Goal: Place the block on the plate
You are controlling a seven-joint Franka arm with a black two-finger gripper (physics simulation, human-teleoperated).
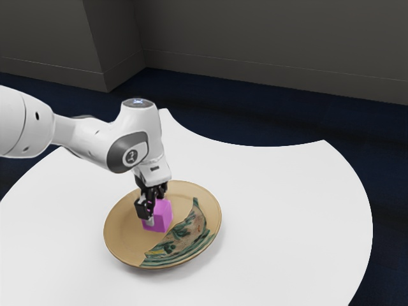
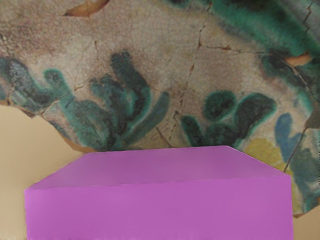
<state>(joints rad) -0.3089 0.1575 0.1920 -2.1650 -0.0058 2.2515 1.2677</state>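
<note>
Magenta block (image 2: 159, 210) in the hand (image 1: 155, 213), above the patterned plate (image 1: 122, 231)

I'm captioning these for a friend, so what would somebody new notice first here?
Probably the bright magenta block, at the gripper and over the plate. Next, the round tan plate on the white table, with a cracked, green-painted patch toward the exterior view's right.

White table (image 1: 287, 197), curved edge; dark blue floor (image 1: 248, 115); grey wall (image 1: 268, 32).

Magenta block (image 2: 160, 212), tan plate (image 1: 121, 226), perhaps leaf-patterned
</note>
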